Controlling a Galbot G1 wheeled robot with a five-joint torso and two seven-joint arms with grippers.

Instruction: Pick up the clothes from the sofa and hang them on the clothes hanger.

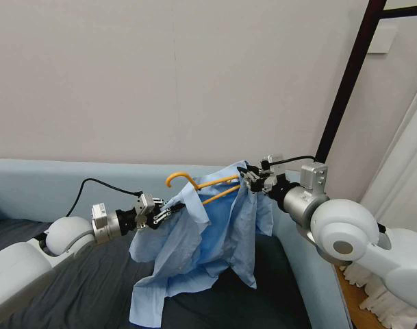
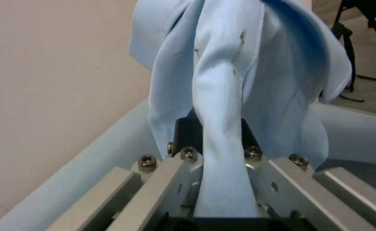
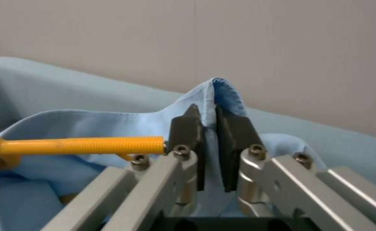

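Note:
A light blue shirt hangs in the air over the sofa, draped on a yellow hanger whose hook points left. My left gripper is shut on a bunched fold of the shirt at its left shoulder. On the right side, my right gripper is shut on the shirt's edge, right beside the hanger's yellow arm. The shirt's lower part trails down onto the dark sofa seat.
The sofa has a pale blue back and arm and a dark seat cushion. A black rack post rises at the right by a white curtain. A plain wall lies behind.

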